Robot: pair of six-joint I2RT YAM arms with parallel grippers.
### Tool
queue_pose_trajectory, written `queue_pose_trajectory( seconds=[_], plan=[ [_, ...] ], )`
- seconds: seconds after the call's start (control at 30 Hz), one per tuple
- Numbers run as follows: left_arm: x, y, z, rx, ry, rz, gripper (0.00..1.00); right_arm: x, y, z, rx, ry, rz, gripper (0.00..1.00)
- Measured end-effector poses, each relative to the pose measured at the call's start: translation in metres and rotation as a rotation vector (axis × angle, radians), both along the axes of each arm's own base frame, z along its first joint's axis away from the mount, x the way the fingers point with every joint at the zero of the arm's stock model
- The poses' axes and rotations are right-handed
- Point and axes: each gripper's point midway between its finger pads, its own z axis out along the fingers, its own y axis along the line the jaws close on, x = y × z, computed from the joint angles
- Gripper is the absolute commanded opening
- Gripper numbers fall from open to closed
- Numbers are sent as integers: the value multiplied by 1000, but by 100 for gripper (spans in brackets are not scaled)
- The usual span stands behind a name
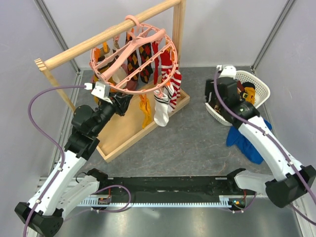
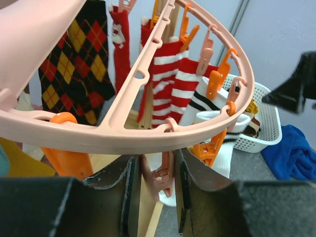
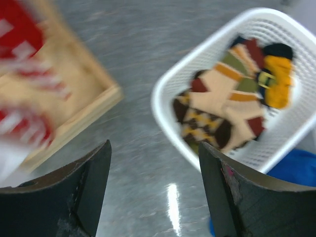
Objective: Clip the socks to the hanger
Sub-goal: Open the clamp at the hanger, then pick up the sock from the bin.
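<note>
Item 1, left gripper (image 2: 155, 170): black fingers (image 2: 111, 197) drawn nearly together, pinched on a small pale-pink plastic clip (image 2: 160, 180) that fills the narrow gap between them. Directly above the fingertips runs the rim of the round salmon-pink plastic drying hanger (image 2: 148, 136). Hanging from the ring beyond the fingers are a black argyle sock with mustard and red diamonds (image 2: 74, 64) up and to the left, red-and-white striped socks (image 2: 170, 79) straight ahead, and a white sock with black bands (image 2: 207, 106) to the right.

Item 2, right gripper (image 3: 154, 170): black fingers (image 3: 84, 187) spread wide, holding and touching nothing, with only grey tabletop (image 3: 148, 44) between them. Ahead of the finger on the right of the wrist view is a white perforated plastic basket (image 3: 165, 86) holding a heap of loose argyle and striped socks (image 3: 222, 108). A blue cloth (image 3: 291, 168) lies just beside the basket. Ahead of the other finger is the blurred corner of a light wooden tray (image 3: 84, 106).
</note>
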Motion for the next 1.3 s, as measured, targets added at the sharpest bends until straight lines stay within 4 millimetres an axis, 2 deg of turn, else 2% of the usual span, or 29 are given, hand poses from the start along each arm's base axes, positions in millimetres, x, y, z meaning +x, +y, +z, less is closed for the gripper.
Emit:
queue_pose_trajectory(
  seconds=[0.13,0.27,0.4,0.57,0.73,0.97,1.1,1.2,1.3],
  plan=[
    [-3,2,3,-1,-14,1,2,33,-69,-14,-15,35,-221,75],
    [-3,4,1,4,-15,11,2,61,-136,-53,-37,116,-402,72],
    [-2,6,1,5,-18,22,2,84,-190,-95,-61,192,-513,68],
    [-2,6,0,6,-16,25,2,117,-241,-142,-125,279,-563,62],
    [0,5,-2,10,-8,25,2,144,-267,-169,-162,312,-556,57],
    [4,3,-7,17,5,25,2,179,-285,-185,-213,315,-492,57],
    [5,3,-8,18,7,25,2,188,-288,-201,-226,341,-457,56],
    [5,3,-8,19,8,25,2,186,-289,-217,-235,379,-435,53],
    [5,3,-8,19,8,25,2,183,-292,-230,-246,412,-423,45]
  ],
)
